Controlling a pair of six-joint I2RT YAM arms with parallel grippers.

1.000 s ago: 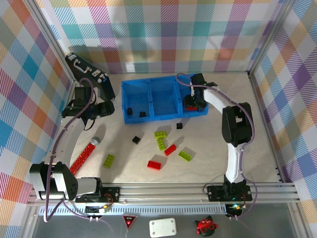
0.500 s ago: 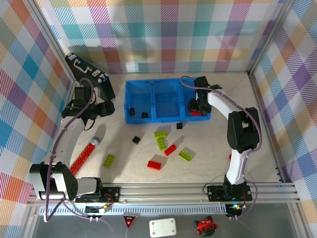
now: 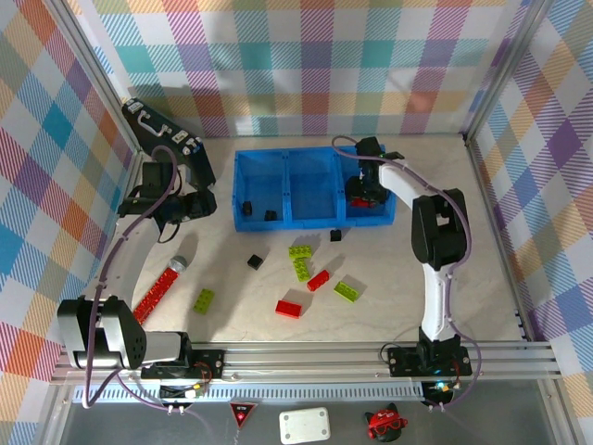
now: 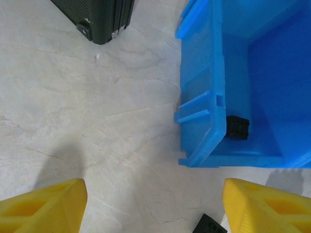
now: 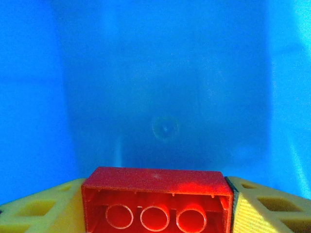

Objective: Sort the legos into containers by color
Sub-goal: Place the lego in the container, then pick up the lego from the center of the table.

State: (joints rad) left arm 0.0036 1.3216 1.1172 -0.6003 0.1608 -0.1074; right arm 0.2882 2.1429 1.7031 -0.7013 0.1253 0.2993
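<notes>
One hollow-backed red brick [image 5: 155, 182] sits clamped in right gripper [image 5: 156, 213] over blue bin [image 5: 165, 73] — left gripper [image 4: 154, 206] gapes empty.

Left end effector [image 4: 154, 206] gapes; right end effector [image 5: 155, 216] pinches red lego [image 5: 155, 183].

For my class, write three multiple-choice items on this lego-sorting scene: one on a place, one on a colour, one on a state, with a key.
1. Where is the right gripper?
A. Over the blue bin's right compartment.
B. Over its left compartment.
C. Over its middle compartment.

2. What colour is the brick between its fingers?
A. Black.
B. Red.
C. Lime green.

3. How is the left gripper?
A. Gripping a brick.
B. Shut, empty.
C. Open, empty.

Key:
1 A, the top view shows it above that end compartment.
2 B, its wrist view shows a red brick clamped between the yellow fingers.
3 C, its fingers stand wide apart over bare table.
</notes>
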